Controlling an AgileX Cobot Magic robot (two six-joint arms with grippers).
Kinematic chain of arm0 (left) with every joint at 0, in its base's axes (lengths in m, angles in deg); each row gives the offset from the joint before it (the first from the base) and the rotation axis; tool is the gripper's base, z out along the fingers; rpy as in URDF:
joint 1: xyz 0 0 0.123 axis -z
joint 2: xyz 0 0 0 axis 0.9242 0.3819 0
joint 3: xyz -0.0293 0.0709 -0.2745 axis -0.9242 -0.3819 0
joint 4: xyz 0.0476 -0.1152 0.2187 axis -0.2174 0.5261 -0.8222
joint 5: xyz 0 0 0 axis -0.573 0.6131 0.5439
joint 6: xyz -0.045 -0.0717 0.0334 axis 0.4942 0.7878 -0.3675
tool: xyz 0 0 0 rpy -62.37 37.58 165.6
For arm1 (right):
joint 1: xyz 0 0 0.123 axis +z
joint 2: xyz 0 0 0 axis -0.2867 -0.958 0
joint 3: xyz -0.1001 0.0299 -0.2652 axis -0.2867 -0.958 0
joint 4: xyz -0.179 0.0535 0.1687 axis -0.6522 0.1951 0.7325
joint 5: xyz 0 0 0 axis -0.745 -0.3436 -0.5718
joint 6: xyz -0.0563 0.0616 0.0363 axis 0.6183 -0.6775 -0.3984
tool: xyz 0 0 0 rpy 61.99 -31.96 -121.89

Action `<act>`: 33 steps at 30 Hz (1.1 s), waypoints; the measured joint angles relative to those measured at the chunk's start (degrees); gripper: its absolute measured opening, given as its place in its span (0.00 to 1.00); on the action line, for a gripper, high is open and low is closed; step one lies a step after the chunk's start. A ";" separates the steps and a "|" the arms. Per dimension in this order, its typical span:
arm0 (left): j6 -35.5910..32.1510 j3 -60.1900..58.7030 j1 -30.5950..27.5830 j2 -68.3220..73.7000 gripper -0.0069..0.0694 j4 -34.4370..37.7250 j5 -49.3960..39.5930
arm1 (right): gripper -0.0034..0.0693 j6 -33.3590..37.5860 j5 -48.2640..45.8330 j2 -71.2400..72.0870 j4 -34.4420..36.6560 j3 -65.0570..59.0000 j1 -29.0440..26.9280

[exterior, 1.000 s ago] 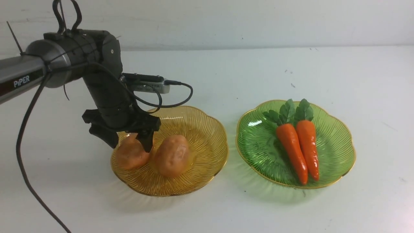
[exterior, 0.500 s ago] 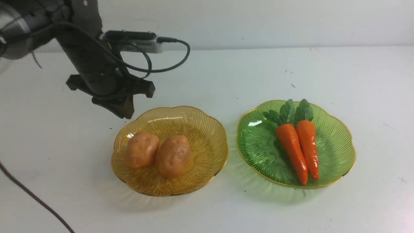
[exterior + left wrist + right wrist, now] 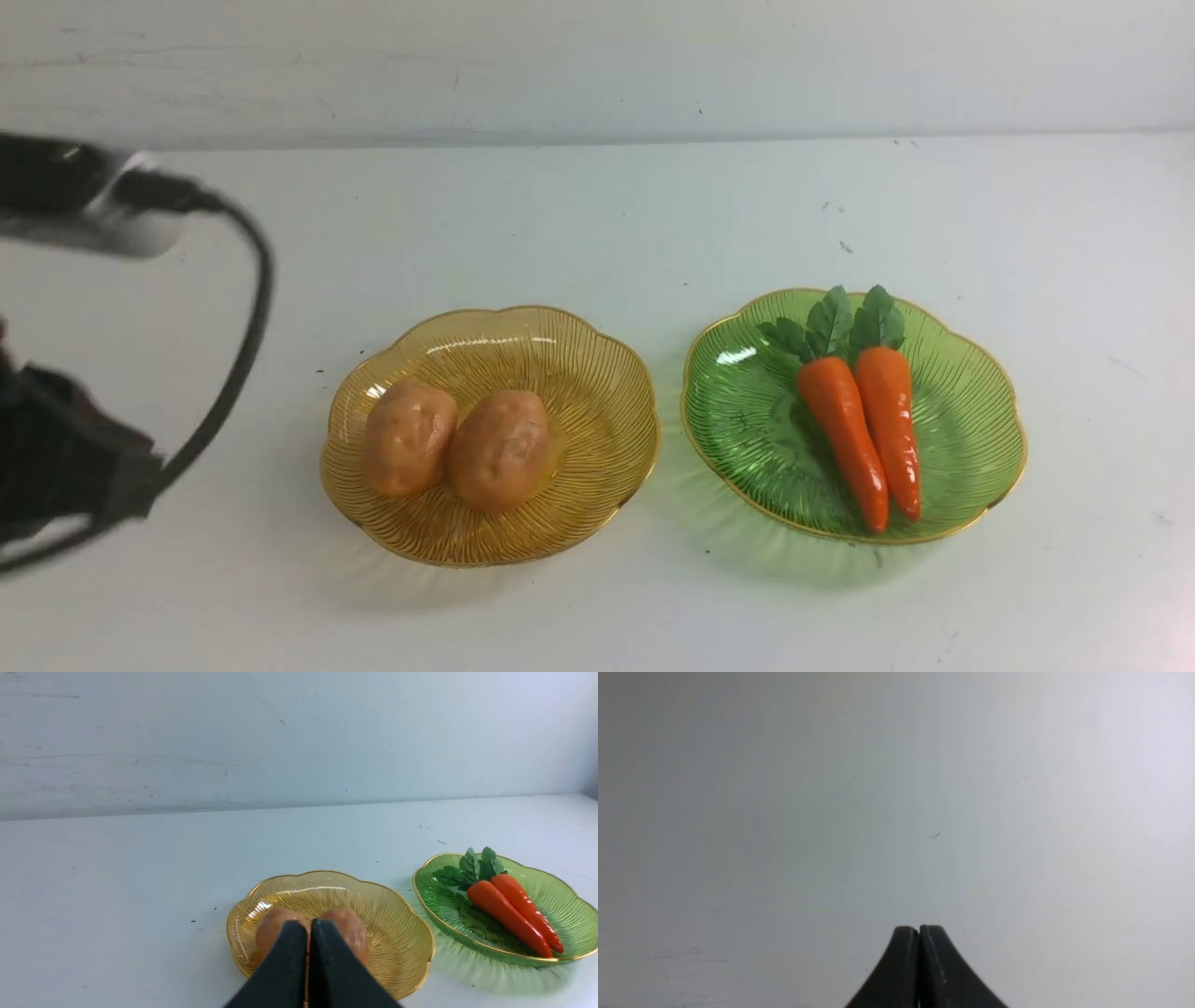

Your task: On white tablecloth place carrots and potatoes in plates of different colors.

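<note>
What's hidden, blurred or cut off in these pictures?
Front view: the black left arm is motion-blurred and cut by the edge; its gripper unseen.
Left wrist view: the shut black left gripper covers the near sides of the two lumpy tan toy potatoes.
Right wrist view: only the shut right gripper over a plain white surface.

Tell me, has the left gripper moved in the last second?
Yes. The left gripper has pulled away to the left, off the yellow plate where it stood.

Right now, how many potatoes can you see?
2: the left potato and the right potato lie side by side in the amber plate. None looks hidden.
</note>
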 joint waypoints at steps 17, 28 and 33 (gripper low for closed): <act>-4.32 -2.07 0.00 -0.07 0.09 1.52 0.26 | 0.03 0.00 -1.81 0.00 0.06 0.00 0.00; -6.25 -21.59 -4.74 -0.07 0.09 -6.24 19.64 | 0.03 0.00 -1.81 0.00 0.06 0.00 0.00; -8.04 -28.68 -10.40 -0.07 0.09 -6.62 19.91 | 0.03 0.00 -1.81 0.00 0.17 0.00 0.00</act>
